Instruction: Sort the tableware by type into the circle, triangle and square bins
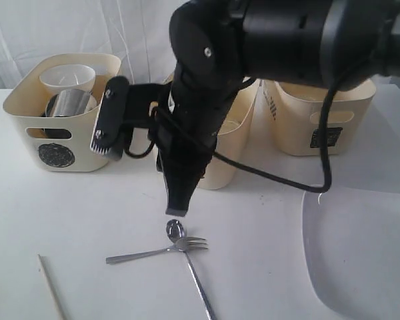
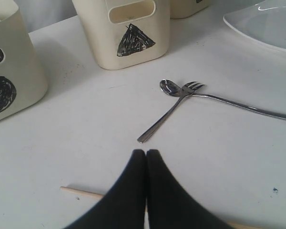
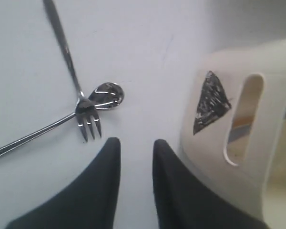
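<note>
Risk of a double pick at the crossing of spoon [image 1: 175, 230] and fork [image 1: 143, 253], necks touching on the table [image 1: 267, 220] just in front of the triangle bin [image 3: 214, 102]. Right hand [image 1: 177, 212] half spread, empty, moving high above the table. Could pinch both pieces together, flick the fork aside, or skid off the thin flat steel. Left hand [image 2: 146, 152] pressed together, holding nothing, well above a chopstick [image 1: 52, 287]; could roll it away if lowered carelessly.
</note>
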`<state>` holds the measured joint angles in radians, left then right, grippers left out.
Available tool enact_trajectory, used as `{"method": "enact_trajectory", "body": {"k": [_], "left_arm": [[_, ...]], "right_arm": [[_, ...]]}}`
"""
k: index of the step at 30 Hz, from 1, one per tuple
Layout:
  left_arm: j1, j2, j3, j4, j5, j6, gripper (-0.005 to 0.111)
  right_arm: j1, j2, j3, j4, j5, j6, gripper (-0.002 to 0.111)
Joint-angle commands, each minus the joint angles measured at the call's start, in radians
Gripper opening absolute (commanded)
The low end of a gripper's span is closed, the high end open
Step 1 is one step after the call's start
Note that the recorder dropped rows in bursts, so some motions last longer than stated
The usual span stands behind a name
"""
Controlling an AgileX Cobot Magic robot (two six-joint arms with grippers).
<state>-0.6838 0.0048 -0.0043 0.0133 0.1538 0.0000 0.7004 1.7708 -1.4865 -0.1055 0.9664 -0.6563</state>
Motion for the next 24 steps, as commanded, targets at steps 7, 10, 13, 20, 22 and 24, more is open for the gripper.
{"method": "enact_trajectory", "body": {"k": [7, 10, 13, 20, 22, 24], "left_arm": [[-0.003, -0.005, 0.004, -0.005, 0.003, 0.0, 0.0], [-0.003, -0.005, 0.004, -0.005, 0.003, 0.0, 0.0], [-0.003, -0.005, 0.004, -0.005, 0.003, 0.0, 0.0], [-0.003, -0.005, 0.004, -0.005, 0.003, 0.0, 0.0], [-0.003, -0.005, 0.004, -0.005, 0.003, 0.0, 0.0], [-0.003, -0.005, 0.004, -0.005, 0.003, 0.0, 0.0]], "right_arm": [[0.079, 0.121, -0.005, 0.03, 0.012, -0.109, 0.024], [0.094, 0.148, -0.005, 0.068, -0.003, -0.144, 0.025], [0.096, 0.172, -0.005, 0.115, -0.04, -0.183, 0.032], [0.096, 0.215, -0.005, 0.139, -0.072, -0.186, 0.037], [0.096, 0.227, -0.007, 0.181, -0.052, -0.194, 0.037], [0.096, 0.236, -0.007, 0.209, -0.03, -0.214, 0.037]]}}
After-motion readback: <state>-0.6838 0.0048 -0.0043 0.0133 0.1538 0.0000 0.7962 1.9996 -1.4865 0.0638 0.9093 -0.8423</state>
